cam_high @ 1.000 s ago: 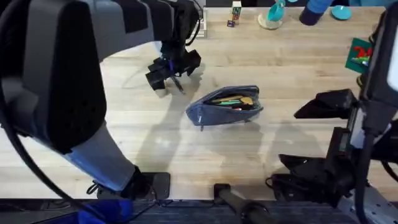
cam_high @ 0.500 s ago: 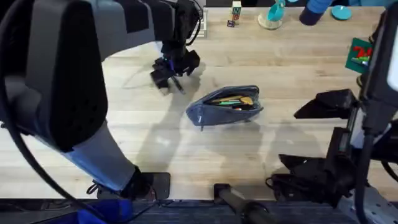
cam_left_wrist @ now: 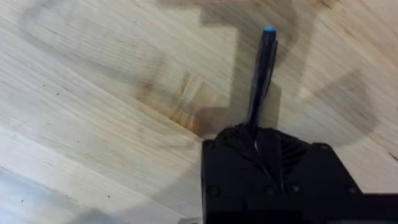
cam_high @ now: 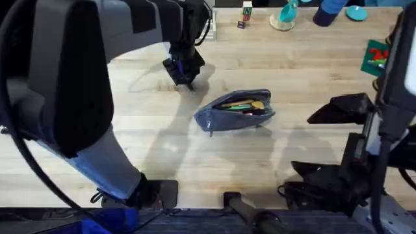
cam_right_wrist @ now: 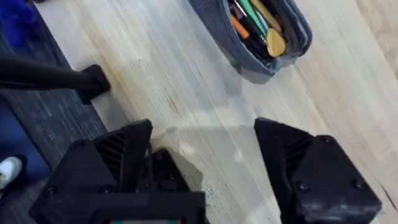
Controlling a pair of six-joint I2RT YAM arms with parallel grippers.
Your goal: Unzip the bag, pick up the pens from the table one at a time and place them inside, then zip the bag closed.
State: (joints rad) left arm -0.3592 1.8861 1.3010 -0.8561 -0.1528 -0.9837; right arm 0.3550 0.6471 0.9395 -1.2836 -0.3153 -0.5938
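Observation:
The grey-blue bag (cam_high: 235, 110) lies unzipped mid-table, its mouth showing several coloured pens; in the right wrist view the bag (cam_right_wrist: 261, 43) sits ahead of the fingers. My left gripper (cam_high: 184, 70) is down at the table, up and to the left of the bag, shut on a black pen (cam_left_wrist: 261, 68) with a blue tip. The pen sticks out past the left gripper (cam_left_wrist: 258, 138), over the bare wood. My right gripper (cam_high: 325, 114) hovers to the right of the bag, and in its wrist view the right gripper (cam_right_wrist: 202, 155) is open and holds nothing.
The table's (cam_high: 130, 136) far edge carries a teal cup (cam_high: 286, 14), a small box (cam_high: 246, 9) and blue items. A green packet (cam_high: 376, 57) lies at the right edge. Bare wood lies in front of the bag.
The left gripper shifted slightly right and away, turned, and narrowed from a wide stance to shut around the pen. The bag and right arm stayed put.

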